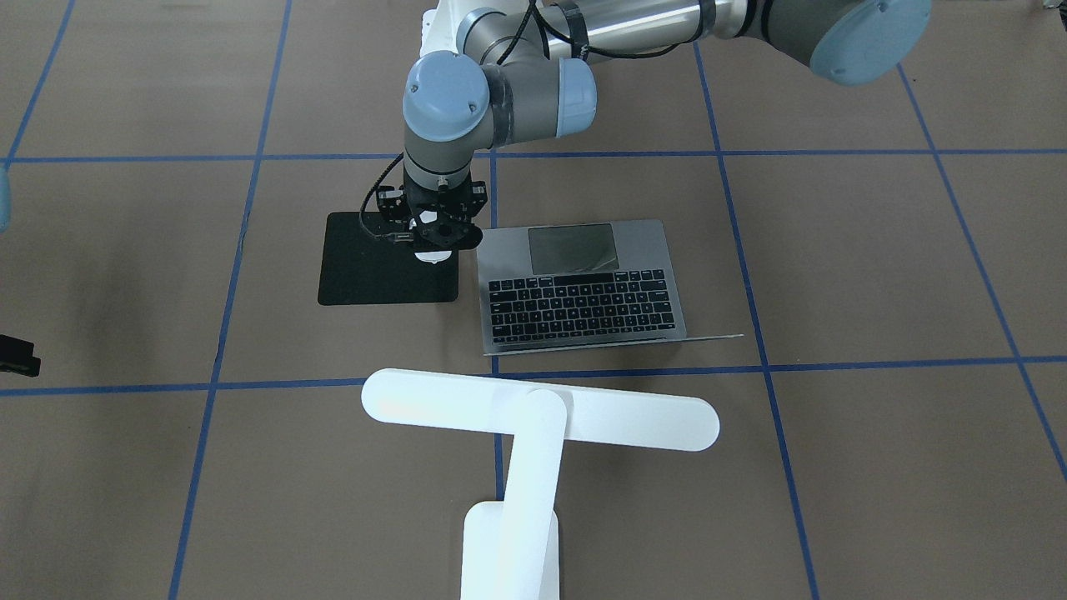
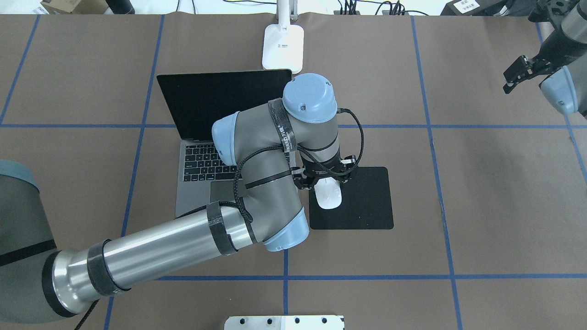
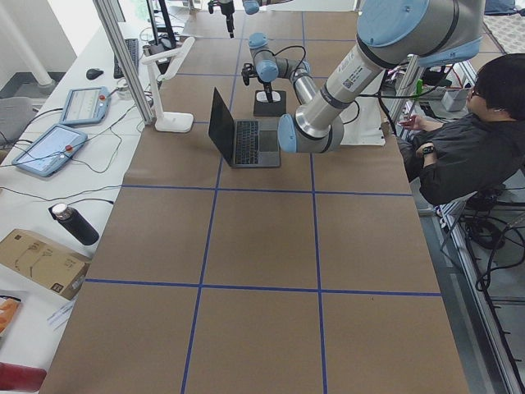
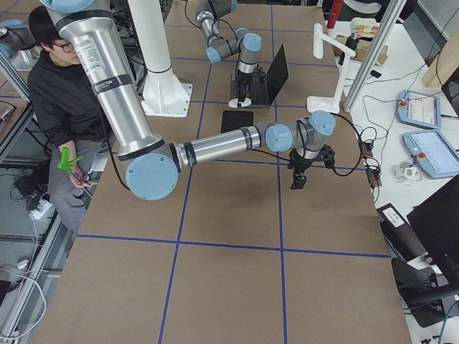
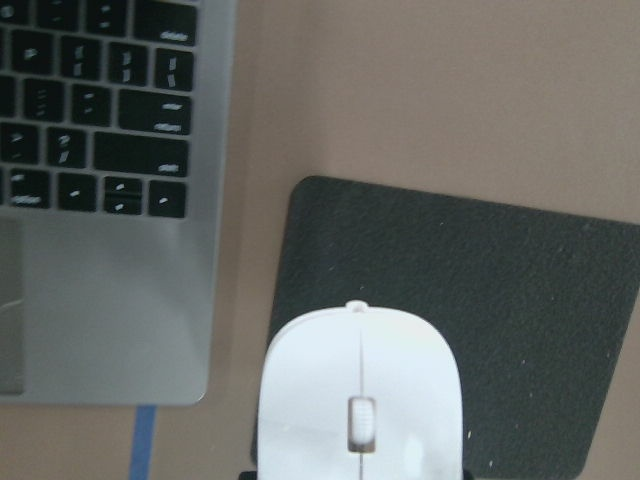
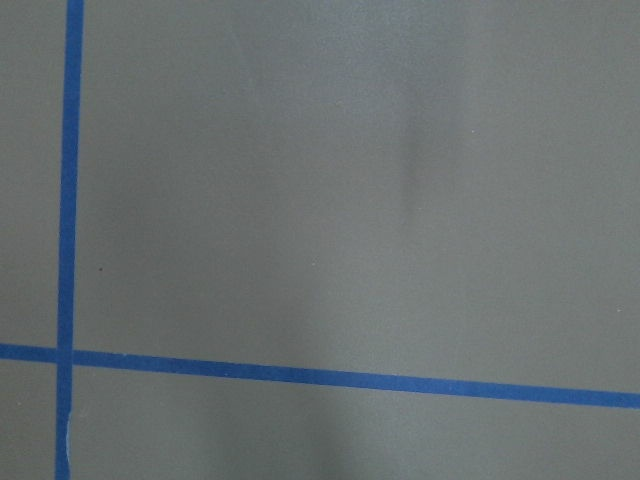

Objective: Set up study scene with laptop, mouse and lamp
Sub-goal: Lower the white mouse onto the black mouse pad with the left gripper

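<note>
The left gripper [image 1: 433, 242] holds the mouse [image 5: 360, 400] above the black mat [image 5: 520, 300]. The open laptop [image 1: 583, 292] is seen just beside it, the lamp [image 1: 538, 417] beyond. The right gripper [image 4: 296, 179] is well apart and empty, whether open or closed unclear.

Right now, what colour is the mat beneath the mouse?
Plain black. The mat shows best in the left wrist view, with the white mouse over it.
</note>
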